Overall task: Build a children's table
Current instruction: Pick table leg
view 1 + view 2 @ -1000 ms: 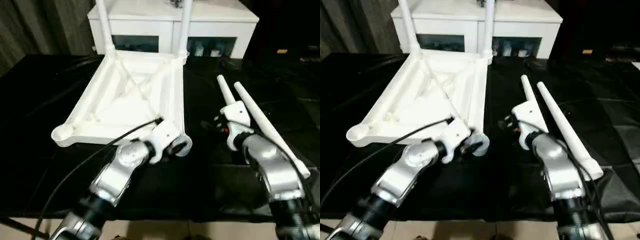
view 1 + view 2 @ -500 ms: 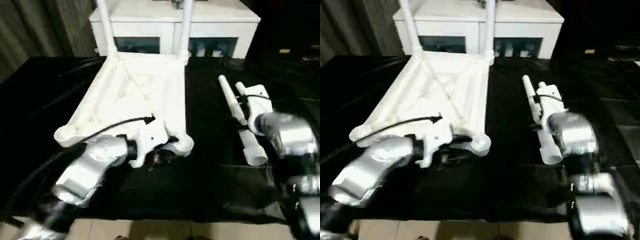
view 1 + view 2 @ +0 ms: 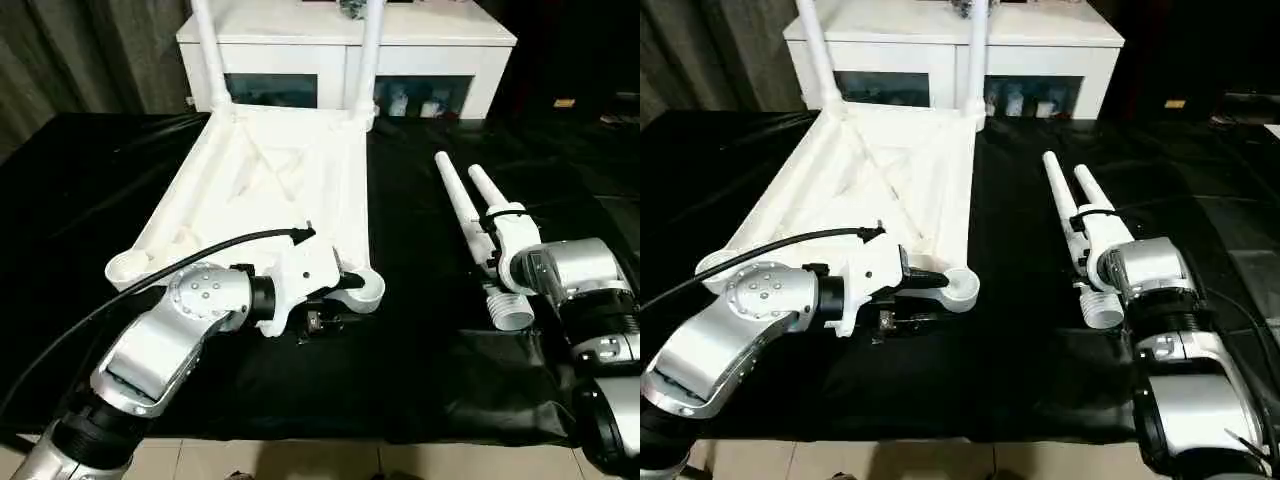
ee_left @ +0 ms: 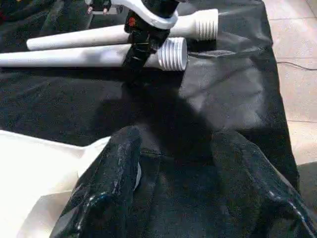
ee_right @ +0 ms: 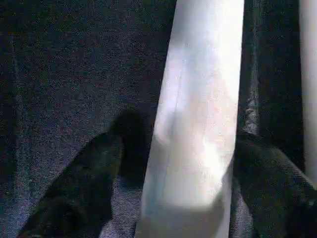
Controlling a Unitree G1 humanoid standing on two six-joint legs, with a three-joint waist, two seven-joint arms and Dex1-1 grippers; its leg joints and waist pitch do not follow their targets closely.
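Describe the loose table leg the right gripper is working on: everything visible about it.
The loose leg is a long round white tube, plastic by its look, lying flat on the black cloth. It tapers to a rounded tip at the far end and carries screw threads at its open near end. A second loose leg lies close beside it, nearly parallel. The right gripper straddles it just behind the threads, one black finger on each side. The fingers have not yet closed on it.
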